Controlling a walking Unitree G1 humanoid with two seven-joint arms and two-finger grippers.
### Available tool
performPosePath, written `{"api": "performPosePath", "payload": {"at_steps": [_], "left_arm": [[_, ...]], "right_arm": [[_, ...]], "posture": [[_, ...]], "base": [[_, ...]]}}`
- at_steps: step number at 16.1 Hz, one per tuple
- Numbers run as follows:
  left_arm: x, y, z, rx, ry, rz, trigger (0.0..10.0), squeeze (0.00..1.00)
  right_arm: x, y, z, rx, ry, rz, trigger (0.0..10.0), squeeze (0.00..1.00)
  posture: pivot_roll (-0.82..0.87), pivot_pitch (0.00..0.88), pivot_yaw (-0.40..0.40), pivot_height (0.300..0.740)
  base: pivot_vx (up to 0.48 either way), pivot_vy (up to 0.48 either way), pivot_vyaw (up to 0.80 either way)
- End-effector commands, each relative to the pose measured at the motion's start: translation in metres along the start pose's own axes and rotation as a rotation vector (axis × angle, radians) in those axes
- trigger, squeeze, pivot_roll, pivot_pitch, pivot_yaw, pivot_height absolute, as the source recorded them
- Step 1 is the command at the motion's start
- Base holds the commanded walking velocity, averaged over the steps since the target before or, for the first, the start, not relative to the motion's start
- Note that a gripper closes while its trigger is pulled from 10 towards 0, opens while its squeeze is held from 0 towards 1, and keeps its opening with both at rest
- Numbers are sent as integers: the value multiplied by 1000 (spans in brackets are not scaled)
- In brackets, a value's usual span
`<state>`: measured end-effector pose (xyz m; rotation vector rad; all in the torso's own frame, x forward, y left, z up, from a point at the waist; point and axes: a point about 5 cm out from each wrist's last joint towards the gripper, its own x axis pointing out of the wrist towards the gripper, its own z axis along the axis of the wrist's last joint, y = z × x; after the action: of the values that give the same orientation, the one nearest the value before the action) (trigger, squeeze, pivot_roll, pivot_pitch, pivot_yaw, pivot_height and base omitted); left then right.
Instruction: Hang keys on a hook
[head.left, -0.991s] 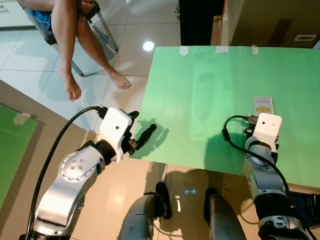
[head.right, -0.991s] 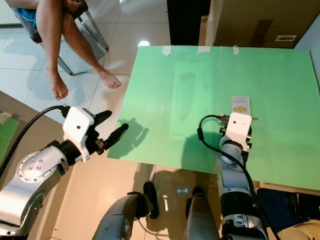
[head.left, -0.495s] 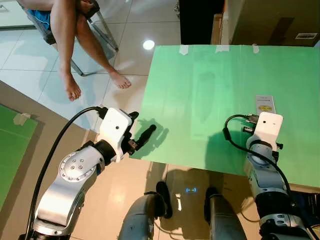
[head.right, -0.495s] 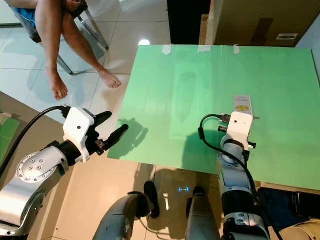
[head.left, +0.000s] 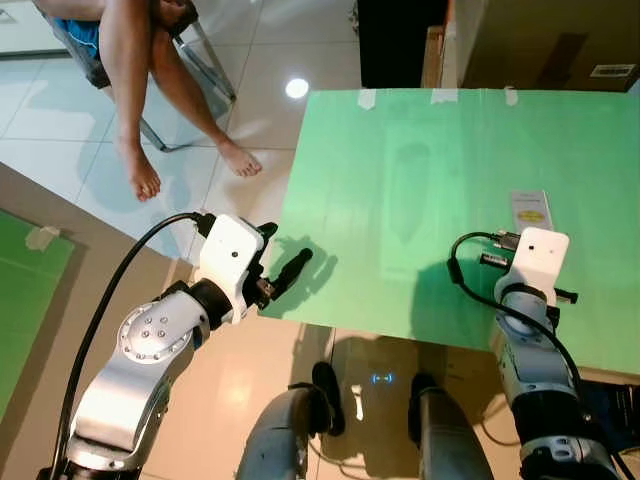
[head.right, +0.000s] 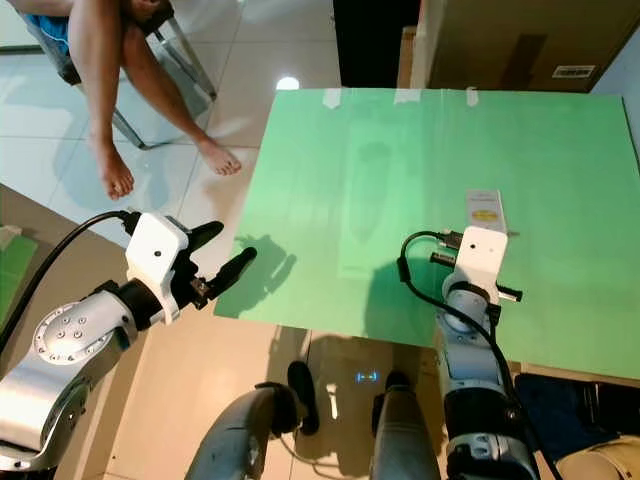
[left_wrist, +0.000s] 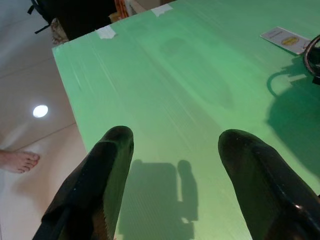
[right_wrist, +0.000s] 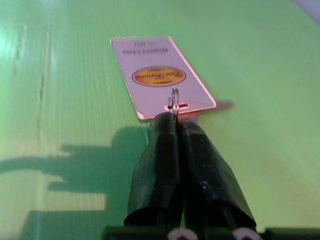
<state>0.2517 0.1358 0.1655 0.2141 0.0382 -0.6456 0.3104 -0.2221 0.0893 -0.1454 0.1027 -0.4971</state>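
R pincer (right_wrist: 176, 125) on key-tag ring (right_wrist: 174, 102)

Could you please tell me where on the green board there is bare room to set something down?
Most of the green board is bare: the whole stretch from the taped far edge down to the left gripper at the near left corner. The only occupied spot is a little right of the middle, where the right gripper is shut on the ring of the key card.
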Motion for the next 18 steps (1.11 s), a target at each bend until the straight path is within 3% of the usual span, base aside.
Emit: {"api": "performPosePath", "payload": {"at_steps": [1, 6, 10, 16, 18], "left_arm": [[-2, 0, -1, 6, 8, 4, 10000, 0], [4, -1, -1, -1, -2, 2, 10000, 0], [15, -2, -4, -16, -19, 15, 10000, 0], [51, 7, -9, -116, -80, 153, 10000, 0], [55, 10, -12, -143, -94, 197, 10000, 0]], "right_arm": [[-5, 4, 7, -8, -42, 20, 0, 0], [-5, 9, 44, 1, -174, 49, 0, 0], [-2, 9, 59, -3, -218, 70, 0, 0], [6, 6, 98, -67, -354, 173, 0, 0], [3, 12, 105, -64, -377, 215, 0, 0]], "posture": [[-18, 381, 205, 740], [-41, 368, 194, 740], [-71, 323, 160, 740], [-142, 175, 42, 740], [-137, 147, 21, 740]], "base": [[0, 0, 0], [0, 0, 0], [0, 0, 0], [0, 0, 0], [0, 0, 0]]}}
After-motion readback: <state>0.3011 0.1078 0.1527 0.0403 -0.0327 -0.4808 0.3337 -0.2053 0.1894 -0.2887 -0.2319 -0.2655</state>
